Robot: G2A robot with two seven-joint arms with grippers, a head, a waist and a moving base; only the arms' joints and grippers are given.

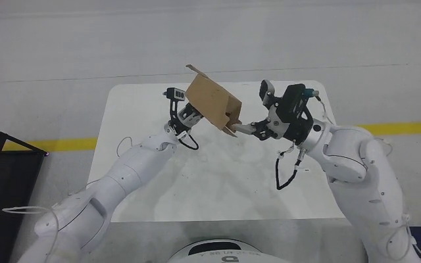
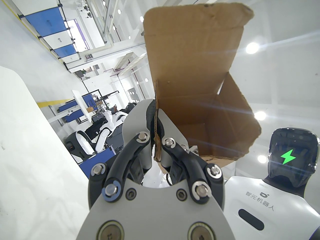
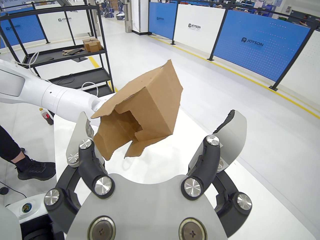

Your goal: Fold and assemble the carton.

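Note:
A brown cardboard carton [image 1: 214, 102] hangs tilted in the air over the white table [image 1: 197, 191]. My left gripper [image 1: 189, 117] is shut on one side wall at the carton's open end [image 2: 156, 123]; its upper flap [image 2: 195, 38] stands up and the inside [image 2: 207, 126] is empty. My right gripper [image 1: 245, 127] is open at the carton's other end. There the bottom flaps [image 3: 117, 131] hang loose and partly folded, between the right gripper's [image 3: 158, 118] spread fingers [image 3: 80, 131]. One flap lies close beside that finger.
A black shelf rack [image 3: 75, 58] with small cartons stands on the floor, and a bottle [image 3: 46, 116] stands on the floor near it. The rack is at the table's left. A yellow floor line [image 1: 66, 143] runs past both sides.

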